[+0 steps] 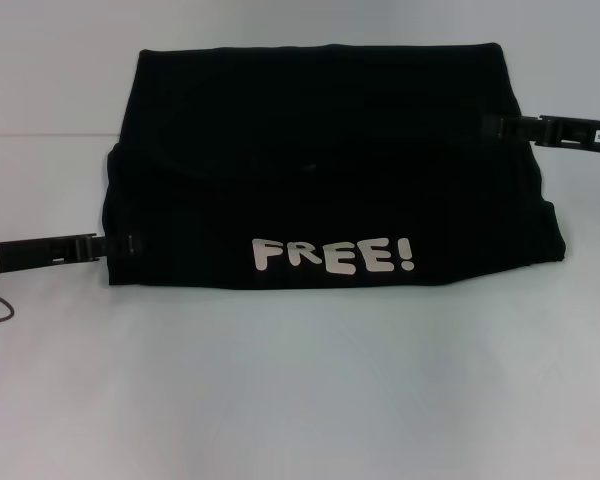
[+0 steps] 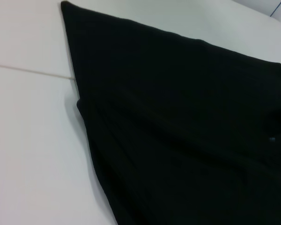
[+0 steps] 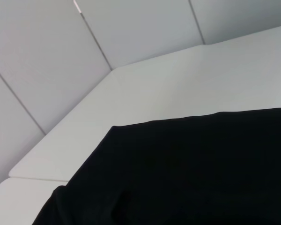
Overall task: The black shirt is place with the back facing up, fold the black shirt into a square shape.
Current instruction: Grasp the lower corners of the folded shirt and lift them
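Black shirt (image 1: 320, 150) laid folded on white counter (image 1: 300, 400), white "FREE!" lettering (image 1: 334, 255) seen only in head view, left gripper (image 1: 110, 246) at near-left edge, right gripper (image 1: 492, 126) at far-right edge, grip state of both undeterminable.

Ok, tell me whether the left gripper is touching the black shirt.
Touching. In the head view the left gripper reaches the near left edge of the black shirt, its tip overlapping the cloth with no gap between them.

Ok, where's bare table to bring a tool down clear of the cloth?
The white table is bare in front of the black cloth shirt, below its FREE! print. Crowded: the left tool and right tool are at the side edges.
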